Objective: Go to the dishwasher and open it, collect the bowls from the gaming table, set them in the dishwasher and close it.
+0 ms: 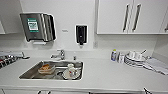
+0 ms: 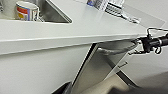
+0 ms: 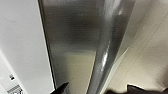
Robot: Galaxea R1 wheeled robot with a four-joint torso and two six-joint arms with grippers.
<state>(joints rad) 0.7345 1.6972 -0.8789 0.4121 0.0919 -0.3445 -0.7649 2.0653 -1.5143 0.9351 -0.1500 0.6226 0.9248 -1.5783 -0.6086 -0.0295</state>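
Steel fills the right wrist view: the dishwasher [image 3: 72, 45] front, brushed and grey, with its bar handle [image 3: 107, 50] running across it very close to the camera. Two dark tips of the right pincer [image 3: 96, 88] peek in at the picture's edge, one on each side of the bar, so the jaws look spread about the handle; whether they touch it I cannot tell.

In the left wrist view the dishwasher door [image 2: 100, 65] is shut under the white counter [image 2: 75, 27], its top edge about flush with the cabinet face. A black gripper with wires shows near the door's upper corner, too blurred to read. The left pincer's own state I cannot tell.

From the head view, the counter carries a sink [image 1: 52, 70] holding a clear container, a cup and a plate. A tap [image 1: 60, 54] stands behind it. To the right sit a stack of plates [image 1: 135, 60] with cups on top and a small bottle [image 1: 114, 55]. A towel dispenser [image 1: 37, 27] and a soap dispenser [image 1: 81, 33] hang on the wall.
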